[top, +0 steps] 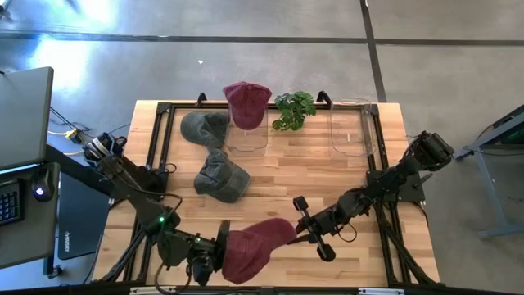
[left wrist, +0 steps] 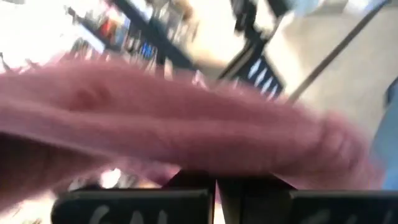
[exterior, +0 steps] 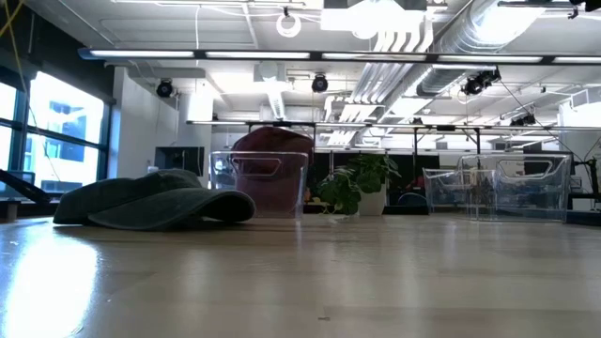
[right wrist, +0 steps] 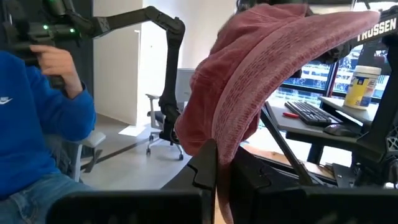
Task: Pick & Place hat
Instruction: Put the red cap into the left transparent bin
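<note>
A dark red corduroy hat [top: 254, 244] hangs between my two grippers near the table's near edge. My left gripper [top: 219, 246] is shut on its left side and my right gripper [top: 304, 232] is shut on its right side. The low view does not show this hat. A second red hat [top: 246, 102] sits in a clear bin [top: 246, 138] at the far edge. Two grey-green hats [top: 205, 127] [top: 221, 177] lie flat on the table. My left gripper [left wrist: 215, 196] is shut on the red hat's lower edge [left wrist: 205, 167], coming level from the table's left. The hat's cloth stretches across the view above the fingers. My right gripper [right wrist: 216, 180] pinches a fold of the hat's edge [right wrist: 219, 140] between its two fingers, coming from the table's right. The hat rises above the fingers and spans toward the other arm.
A small potted plant [top: 295, 110] stands at the far edge between the bin with the red hat and another clear bin [top: 352, 127]. A black frame [top: 160, 131] runs along the table's sides. A person in a blue sleeve [right wrist: 37, 106] sits beyond the table.
</note>
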Robot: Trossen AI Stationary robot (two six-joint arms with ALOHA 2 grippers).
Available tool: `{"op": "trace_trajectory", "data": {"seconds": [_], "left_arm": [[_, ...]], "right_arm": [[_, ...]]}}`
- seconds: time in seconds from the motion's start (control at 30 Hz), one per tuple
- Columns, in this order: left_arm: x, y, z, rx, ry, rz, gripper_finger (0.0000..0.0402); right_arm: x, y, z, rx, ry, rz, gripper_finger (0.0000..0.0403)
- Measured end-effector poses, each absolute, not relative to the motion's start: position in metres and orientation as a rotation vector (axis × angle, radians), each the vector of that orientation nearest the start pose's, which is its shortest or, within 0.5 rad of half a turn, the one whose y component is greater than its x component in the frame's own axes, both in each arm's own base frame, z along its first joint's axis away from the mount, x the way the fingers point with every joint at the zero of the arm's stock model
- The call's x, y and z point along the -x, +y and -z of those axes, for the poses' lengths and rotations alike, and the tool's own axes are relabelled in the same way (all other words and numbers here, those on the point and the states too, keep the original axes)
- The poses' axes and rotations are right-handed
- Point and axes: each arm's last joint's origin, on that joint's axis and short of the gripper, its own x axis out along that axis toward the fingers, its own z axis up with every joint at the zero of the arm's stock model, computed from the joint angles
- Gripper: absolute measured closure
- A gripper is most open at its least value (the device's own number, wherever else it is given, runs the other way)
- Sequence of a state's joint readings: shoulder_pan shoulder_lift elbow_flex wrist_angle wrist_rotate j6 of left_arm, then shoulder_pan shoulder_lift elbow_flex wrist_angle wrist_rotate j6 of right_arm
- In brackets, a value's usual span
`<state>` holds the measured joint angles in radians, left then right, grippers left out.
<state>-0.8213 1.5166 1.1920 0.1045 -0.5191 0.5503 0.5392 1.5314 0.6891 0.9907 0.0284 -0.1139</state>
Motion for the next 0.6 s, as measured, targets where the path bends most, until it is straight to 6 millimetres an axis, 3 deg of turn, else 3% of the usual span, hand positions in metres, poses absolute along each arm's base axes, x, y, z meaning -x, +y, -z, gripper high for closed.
{"op": "trace_trajectory", "data": {"seconds": [0.2, 0.6], "left_arm": [[-0.233, -0.263, -0.340, -0.692, -0.113, 0.518, 0.0402], [-0.240, -0.265, -0.339, -0.772, -0.165, 0.404, 0.0402]], "right_arm": [[-0.269, 0.160, -0.238, 0.072, -0.163, -0.508, 0.0395], [-0.269, 0.161, -0.236, 0.069, -0.145, -0.519, 0.0395]]}}
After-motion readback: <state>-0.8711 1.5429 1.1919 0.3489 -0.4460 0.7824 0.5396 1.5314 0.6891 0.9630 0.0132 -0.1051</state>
